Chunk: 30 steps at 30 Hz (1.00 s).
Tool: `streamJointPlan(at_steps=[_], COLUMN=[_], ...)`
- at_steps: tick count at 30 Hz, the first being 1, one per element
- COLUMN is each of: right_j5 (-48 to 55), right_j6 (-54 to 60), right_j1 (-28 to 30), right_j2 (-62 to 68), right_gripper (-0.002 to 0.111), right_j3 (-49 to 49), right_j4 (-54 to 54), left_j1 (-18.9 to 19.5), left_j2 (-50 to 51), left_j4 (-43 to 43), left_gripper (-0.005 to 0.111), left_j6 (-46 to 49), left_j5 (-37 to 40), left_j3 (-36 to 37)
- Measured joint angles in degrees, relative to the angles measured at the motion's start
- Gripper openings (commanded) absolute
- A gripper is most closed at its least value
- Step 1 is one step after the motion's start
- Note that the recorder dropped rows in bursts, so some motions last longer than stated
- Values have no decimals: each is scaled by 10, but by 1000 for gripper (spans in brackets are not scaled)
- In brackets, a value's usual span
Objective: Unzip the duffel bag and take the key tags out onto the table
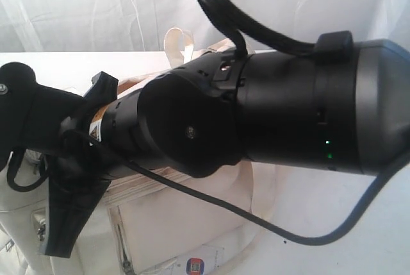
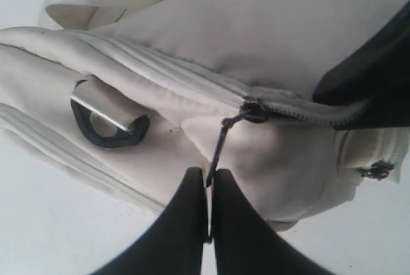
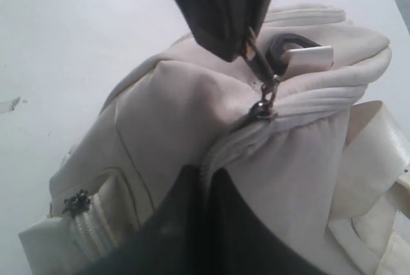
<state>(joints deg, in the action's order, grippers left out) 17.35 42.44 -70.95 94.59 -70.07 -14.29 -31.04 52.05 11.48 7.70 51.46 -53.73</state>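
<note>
The cream duffel bag [image 2: 269, 25] lies on the white table [image 2: 51, 224]. Its main grey zipper [image 2: 301, 112] is closed up to the slider [image 2: 255, 109]. My left gripper [image 2: 208, 175] is shut on the thin dark zipper pull [image 2: 221, 140]. In the right wrist view the same pull [image 3: 259, 63] hangs taut between the left gripper's fingers [image 3: 224, 6] and the slider [image 3: 262, 109]. My right gripper [image 3: 206, 174] is shut on the bag's zipper seam [image 3: 224, 143], pinching the fabric. The key tags are hidden.
In the exterior view the right arm [image 1: 288, 115] blocks most of the bag [image 1: 186, 217]. A paper label with a red-blue mark [image 1: 196, 265] lies by it. A black strap ring [image 2: 106, 124] and a side pocket zipper [image 3: 77, 203] show.
</note>
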Motion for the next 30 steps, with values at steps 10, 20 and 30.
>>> streamJointPlan(at_steps=[10,20,30], right_j5=[2,-15,-59], right_j6=[0,-7,-23], right_j1=[0,2,13], right_j2=[0,3,12], right_gripper=[0,0,0], right_j3=[0,-1,-7], right_j4=[0,0,4], left_j1=[-1,-5,32], left_j2=[29,102,185], left_j4=[84,265,367], left_gripper=[0,0,0], left_j6=[-44,-149,-245], left_j5=[-27,-97,-188], left_j3=[0,1,4])
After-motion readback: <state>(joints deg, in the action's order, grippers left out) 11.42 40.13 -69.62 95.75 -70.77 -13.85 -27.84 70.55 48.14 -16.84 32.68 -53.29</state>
